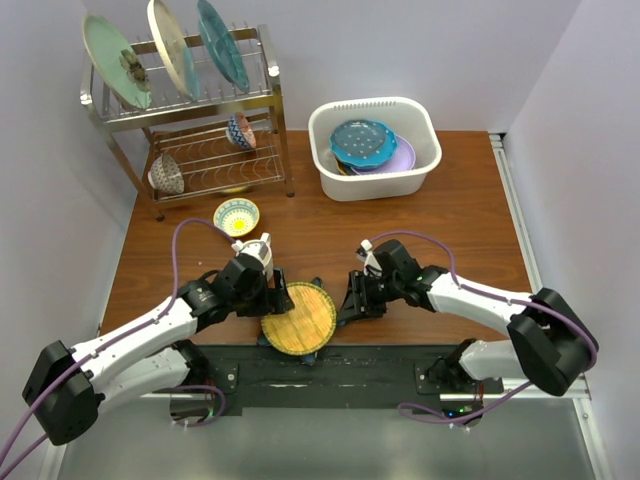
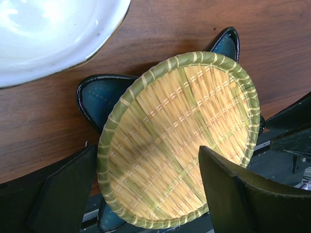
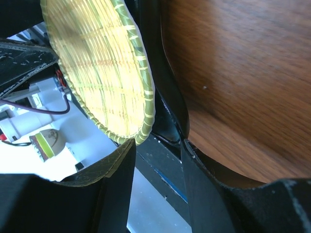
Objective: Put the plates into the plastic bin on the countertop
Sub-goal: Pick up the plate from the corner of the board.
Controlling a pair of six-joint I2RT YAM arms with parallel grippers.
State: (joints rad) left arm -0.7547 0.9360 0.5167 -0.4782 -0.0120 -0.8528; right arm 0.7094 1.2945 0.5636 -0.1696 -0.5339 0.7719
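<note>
Progress is partial: blue dotted plate (image 1: 362,141) and lavender plate (image 1: 402,155) lie in the plastic bin (image 1: 375,186) at the surface's (image 1: 450,235) far right. Amber woven plate (image 1: 298,318) rests on teal star-shaped plate (image 2: 99,97) at the near edge, between left pincer (image 2: 146,160) and right pincer (image 3: 158,145), both apart. Others wait in the wire rack (image 1: 205,160).

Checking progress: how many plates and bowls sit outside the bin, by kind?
Plates: 5 (mint plate, cream plate, teal plate in the rack; woven plate on the star plate)
Bowls: 3 (right rack bowl, left rack bowl, table bowl)
Total: 8
</note>
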